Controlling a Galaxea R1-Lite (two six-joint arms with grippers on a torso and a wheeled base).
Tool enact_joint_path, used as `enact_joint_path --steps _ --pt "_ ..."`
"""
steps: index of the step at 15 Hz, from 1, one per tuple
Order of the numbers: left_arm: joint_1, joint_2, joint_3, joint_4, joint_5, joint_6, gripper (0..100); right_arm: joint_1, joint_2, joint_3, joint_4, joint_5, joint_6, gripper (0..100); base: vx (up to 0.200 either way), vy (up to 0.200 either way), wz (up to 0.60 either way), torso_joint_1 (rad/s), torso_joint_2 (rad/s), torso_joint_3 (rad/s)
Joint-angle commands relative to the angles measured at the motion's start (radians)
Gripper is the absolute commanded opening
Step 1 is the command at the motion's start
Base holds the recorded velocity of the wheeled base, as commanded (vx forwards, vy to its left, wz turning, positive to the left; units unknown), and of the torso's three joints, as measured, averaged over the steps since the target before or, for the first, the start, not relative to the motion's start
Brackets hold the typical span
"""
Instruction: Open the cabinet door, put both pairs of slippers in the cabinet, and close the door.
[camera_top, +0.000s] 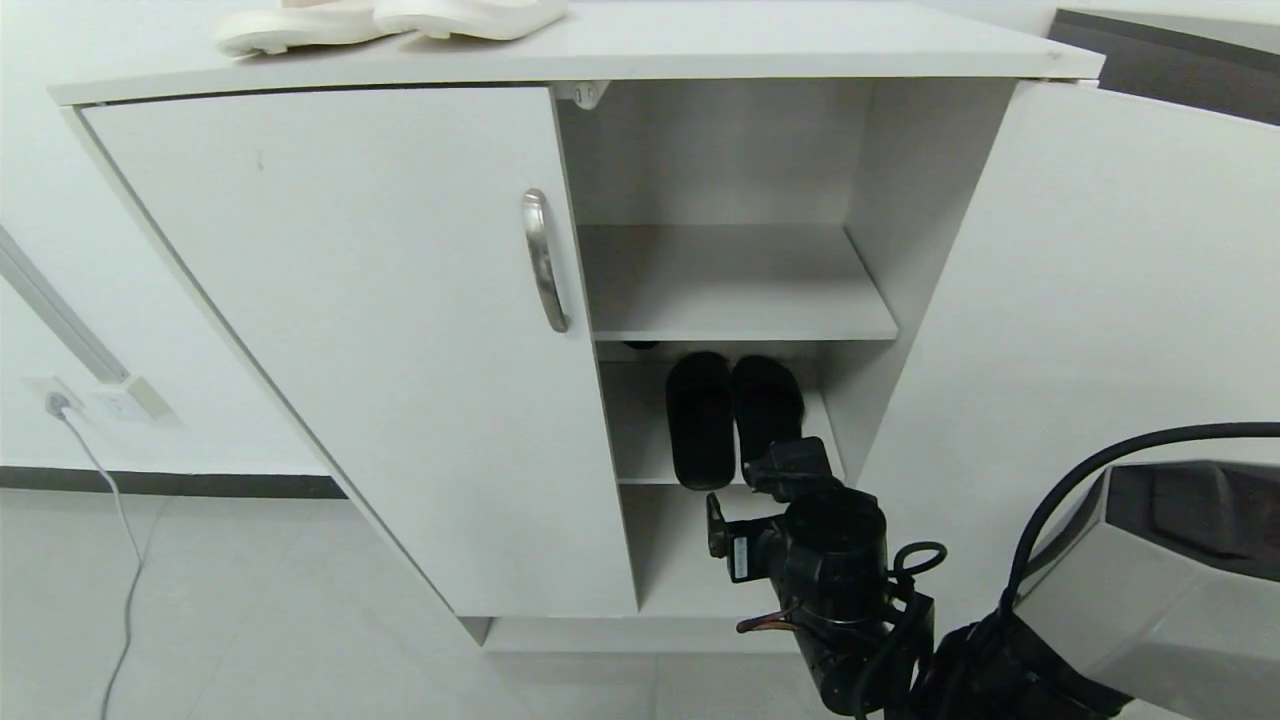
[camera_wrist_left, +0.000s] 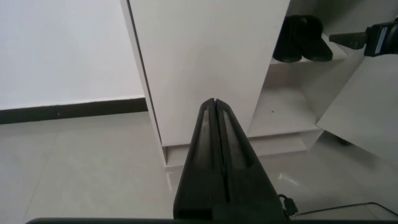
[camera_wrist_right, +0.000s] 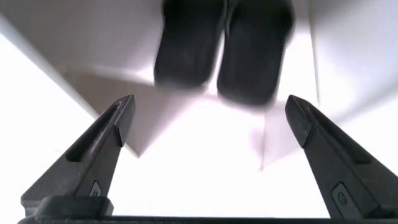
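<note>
A pair of black slippers (camera_top: 735, 415) (camera_wrist_left: 303, 38) (camera_wrist_right: 224, 50) lies side by side on the cabinet's middle shelf. A pair of white slippers (camera_top: 390, 20) rests on the cabinet top (camera_top: 750, 45). The right door (camera_top: 1100, 300) is swung wide open; the left door (camera_top: 350, 330) with its metal handle (camera_top: 543, 260) is closed. My right gripper (camera_top: 790, 465) (camera_wrist_right: 209, 102) hovers just in front of the black slippers, open and empty. My left gripper (camera_wrist_left: 214, 102) is shut on nothing, well above the floor before the closed left door.
The upper shelf (camera_top: 730, 280) and the bottom compartment (camera_top: 690, 560) are bare. A wall socket (camera_top: 55, 405) with a hanging cable is at the left, above the tiled floor (camera_top: 250, 620). A dark grey object (camera_top: 1170, 60) stands behind the cabinet's right side.
</note>
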Motion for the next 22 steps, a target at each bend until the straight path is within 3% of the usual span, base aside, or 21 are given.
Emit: enact_joint_path --steps 1,12,22 --pt "0.0 0.001 0.0 0.0 0.0 0.0 0 -0.001 -0.002 0.006 -0.001 0.001 0.0 100 0.0 0.0 0.0 0.0 0.0 0.0" --pt "0.0 0.001 0.001 0.0 0.0 0.0 0 -0.01 -0.001 0.026 -0.002 0.002 0.0 100 0.0 0.0 0.0 0.0 0.0 0.0" --pt "0.0 0.001 0.001 0.0 0.002 0.001 0 -0.032 0.004 0.03 -0.022 0.001 0.001 100 0.0 0.0 0.0 0.003 0.0 0.169"
